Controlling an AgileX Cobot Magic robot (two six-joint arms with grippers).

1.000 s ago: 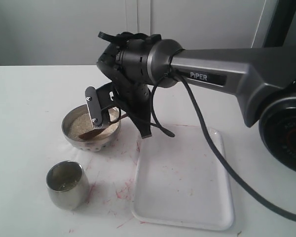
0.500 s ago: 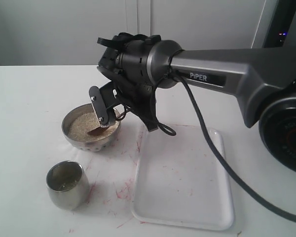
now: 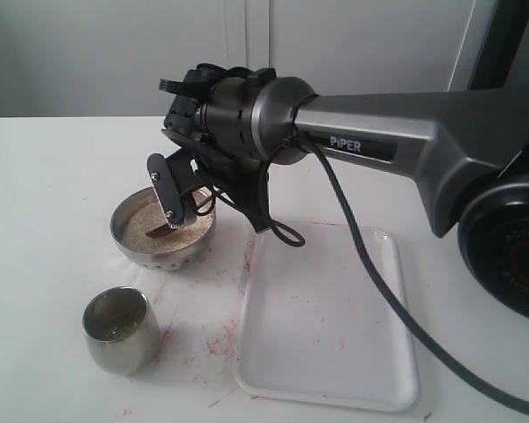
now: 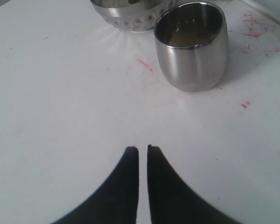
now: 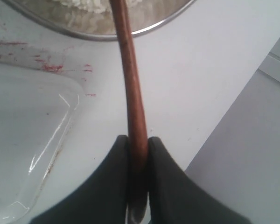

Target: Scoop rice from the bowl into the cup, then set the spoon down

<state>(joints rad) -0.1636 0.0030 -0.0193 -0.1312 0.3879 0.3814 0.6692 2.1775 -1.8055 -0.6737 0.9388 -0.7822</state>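
Observation:
In the exterior view the steel bowl (image 3: 128, 242) holds pale rice (image 3: 141, 222), and the dark wooden spoon (image 3: 161, 232) rests its scoop in the grains. My right gripper (image 3: 182, 210) hangs over the bowl, shut on the spoon. The right wrist view shows the reddish handle (image 5: 130, 84) pinched at my right gripper (image 5: 138, 140), running toward the bowl (image 5: 98, 35) and rice (image 5: 84, 8). The cup (image 3: 119, 328) stands in front of the bowl and looks empty. My left gripper (image 4: 143, 148) is shut on nothing, low over the table, short of the cup (image 4: 191, 46) and bowl (image 4: 130, 16).
A white tray (image 3: 335, 352) lies right of the bowl and cup, also seen as the tray (image 5: 23, 126) in the right wrist view. Red smears mark the white table (image 3: 220, 339) between cup and tray. The right arm (image 3: 379, 132) reaches in from the right.
My right gripper has shifted a little left over the bowl and turned, dragging the spoon's scoop through the rice. Cup, tray and bowl have not moved.

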